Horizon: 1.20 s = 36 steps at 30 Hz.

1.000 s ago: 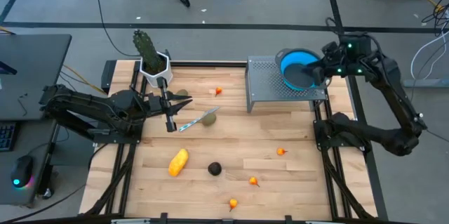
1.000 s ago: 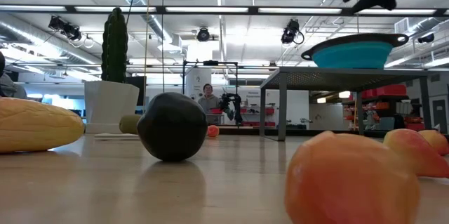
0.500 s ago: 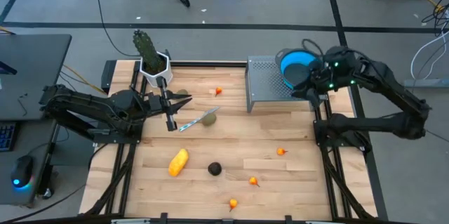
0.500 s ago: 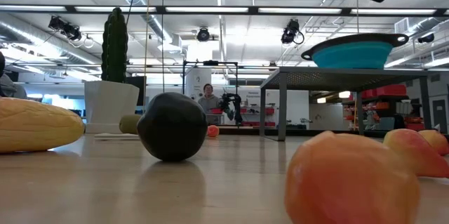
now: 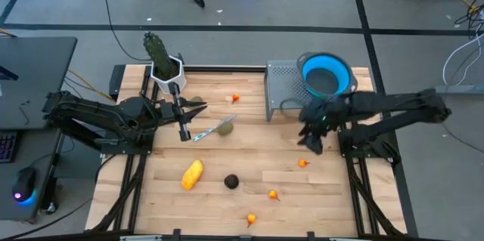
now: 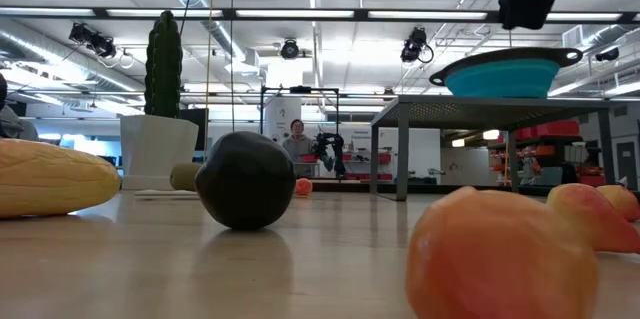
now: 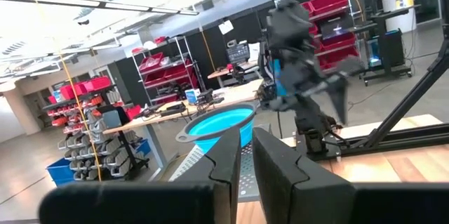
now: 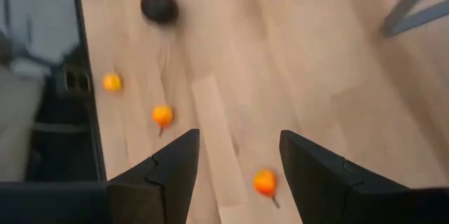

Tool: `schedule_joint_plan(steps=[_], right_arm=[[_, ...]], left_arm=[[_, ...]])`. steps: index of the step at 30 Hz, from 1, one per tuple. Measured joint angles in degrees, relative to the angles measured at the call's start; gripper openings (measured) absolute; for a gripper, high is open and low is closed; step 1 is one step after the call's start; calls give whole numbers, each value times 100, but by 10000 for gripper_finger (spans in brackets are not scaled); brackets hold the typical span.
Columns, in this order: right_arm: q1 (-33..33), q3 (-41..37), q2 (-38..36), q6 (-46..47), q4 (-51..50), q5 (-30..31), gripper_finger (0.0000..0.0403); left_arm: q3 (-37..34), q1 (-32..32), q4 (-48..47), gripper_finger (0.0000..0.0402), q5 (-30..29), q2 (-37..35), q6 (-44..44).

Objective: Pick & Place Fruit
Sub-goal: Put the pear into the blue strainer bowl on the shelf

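My right gripper (image 5: 311,141) hangs open over the table in front of the rack, above and just far of a tiny orange fruit (image 5: 303,163). In the right wrist view that fruit (image 8: 264,180) shows between the open fingers, untouched. Other orange pieces (image 5: 273,193) (image 5: 250,217) (image 5: 236,98), the dark round fruit (image 5: 231,182) and the yellow oblong fruit (image 5: 192,174) lie on the wood. One olive oval (image 5: 226,128) lies by the knife, another (image 5: 196,102) near the pot. My left gripper (image 5: 183,131) waits shut at the table's left, holding nothing.
A blue bowl (image 5: 326,75) sits on a grey perforated metal rack (image 5: 287,94) at the far right. A silver-bladed knife (image 5: 209,131) lies near my left gripper. A cactus in a white pot (image 5: 165,71) stands at the far left corner. Bare wood lies mid-table.
My right gripper has swung from above the blue bowl toward the table's near edge and left, coming out past the rack and tipping down over the wood near the orange fruit. Nothing on the table has moved.
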Motion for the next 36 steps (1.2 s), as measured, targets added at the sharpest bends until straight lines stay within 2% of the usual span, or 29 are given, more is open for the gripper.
schedule_joint_plan(steps=[7, 18, 24, 31, 36], right_arm=[[924, -11, 900, 117, -65, 302, 209], [1614, -13, 2185, 139, -282, 254, 208], [1870, -13, 2484, 749, -325, 313, 208], [2161, -183, 2588, 1310, -459, 1266, 208], [2212, -592, 2592, 1304, -126, 1392, 210]], left_arm=[[0, 0, 0, 45, -2, 0, -51], [2, 0, -2, 45, -2, 0, -52], [2, 0, -2, 45, -2, 0, -59], [2, 2, -4, 45, -2, 0, -90], [2, 1, -109, 45, -2, 0, -85]])
